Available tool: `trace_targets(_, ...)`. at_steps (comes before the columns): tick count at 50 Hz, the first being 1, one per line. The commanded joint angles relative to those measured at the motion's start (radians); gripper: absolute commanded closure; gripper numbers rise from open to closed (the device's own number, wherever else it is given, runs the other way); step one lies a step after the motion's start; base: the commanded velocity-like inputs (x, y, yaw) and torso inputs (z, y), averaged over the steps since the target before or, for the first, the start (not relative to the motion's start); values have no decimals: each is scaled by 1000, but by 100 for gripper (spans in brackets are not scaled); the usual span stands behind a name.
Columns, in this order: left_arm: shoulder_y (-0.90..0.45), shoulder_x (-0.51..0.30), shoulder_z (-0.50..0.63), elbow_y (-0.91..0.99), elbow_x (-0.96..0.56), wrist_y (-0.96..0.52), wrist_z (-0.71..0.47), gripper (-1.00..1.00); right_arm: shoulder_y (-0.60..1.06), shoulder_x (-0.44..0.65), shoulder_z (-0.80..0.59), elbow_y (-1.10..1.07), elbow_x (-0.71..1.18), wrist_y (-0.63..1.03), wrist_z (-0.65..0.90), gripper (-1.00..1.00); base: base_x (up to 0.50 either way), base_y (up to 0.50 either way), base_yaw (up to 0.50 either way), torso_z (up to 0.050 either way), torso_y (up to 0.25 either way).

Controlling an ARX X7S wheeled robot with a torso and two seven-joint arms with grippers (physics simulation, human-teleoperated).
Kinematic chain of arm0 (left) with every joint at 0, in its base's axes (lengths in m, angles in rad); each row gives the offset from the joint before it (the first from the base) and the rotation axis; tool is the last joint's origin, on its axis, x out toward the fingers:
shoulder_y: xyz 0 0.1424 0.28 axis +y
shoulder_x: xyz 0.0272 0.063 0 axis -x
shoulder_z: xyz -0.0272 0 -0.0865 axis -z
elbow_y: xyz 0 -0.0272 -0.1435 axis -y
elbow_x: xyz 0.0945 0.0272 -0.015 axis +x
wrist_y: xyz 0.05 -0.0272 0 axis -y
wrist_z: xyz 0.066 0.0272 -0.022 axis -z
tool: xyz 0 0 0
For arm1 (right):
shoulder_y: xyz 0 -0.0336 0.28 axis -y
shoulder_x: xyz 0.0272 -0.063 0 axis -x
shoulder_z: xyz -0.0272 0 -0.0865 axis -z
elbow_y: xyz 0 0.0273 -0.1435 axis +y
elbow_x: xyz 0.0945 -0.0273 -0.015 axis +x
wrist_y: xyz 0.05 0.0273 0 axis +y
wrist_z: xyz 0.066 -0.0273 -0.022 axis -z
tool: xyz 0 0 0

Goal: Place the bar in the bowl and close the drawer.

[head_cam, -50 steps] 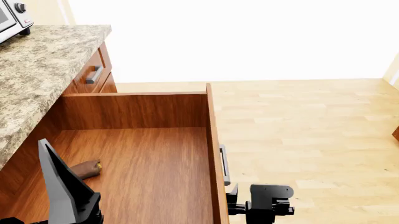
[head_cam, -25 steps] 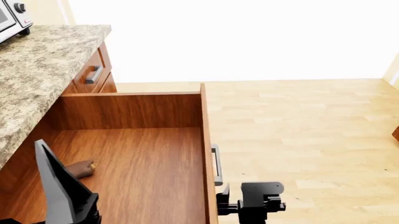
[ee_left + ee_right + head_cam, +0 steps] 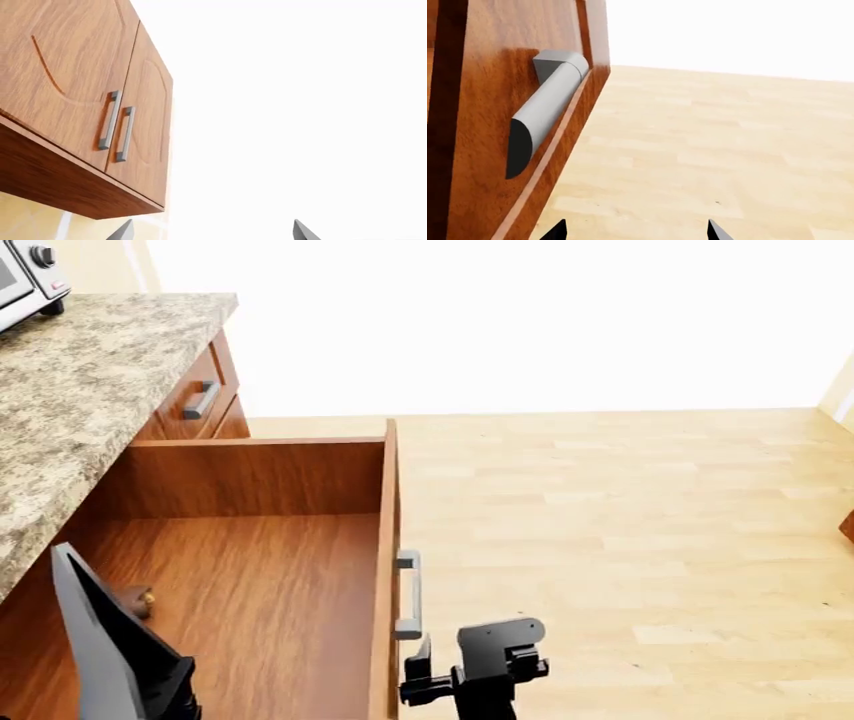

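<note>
Only the head view shows the bar [image 3: 136, 599] inside the drawer [image 3: 267, 590].

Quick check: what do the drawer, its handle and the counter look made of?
The drawer looks like reddish-brown wood, satin, with visible grain. Its handle looks like matte grey metal, though painted plastic is possible. The countertop looks like polished speckled stone, granite-like.
</note>
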State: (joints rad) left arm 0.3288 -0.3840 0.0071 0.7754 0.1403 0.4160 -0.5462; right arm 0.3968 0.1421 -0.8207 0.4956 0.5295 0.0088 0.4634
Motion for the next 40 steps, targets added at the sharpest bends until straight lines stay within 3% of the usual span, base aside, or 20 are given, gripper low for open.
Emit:
trace_targets(1,25,-8,-34,22,-1,-9,-12,-100,33,-100,-71,79,4,-27,-68,-100,0,0,0,0,0)
trace_targets(11,42,-10,-47,0,4,17,-26,-100,90,-140,-167,147,70,-64,-83,-100,0,0,0,0,0)
trace_targets(23,75,-18,-93,40,-1,-8,-36,-100,283,-142,-690,186,515,-257,19,-100,0,0,0,0,0)
trace_targets(40,142,-20,-166,61,1,4,-59,-100,316,-142,-730,75,568,-210,9,-100,0,0,0,0,1)
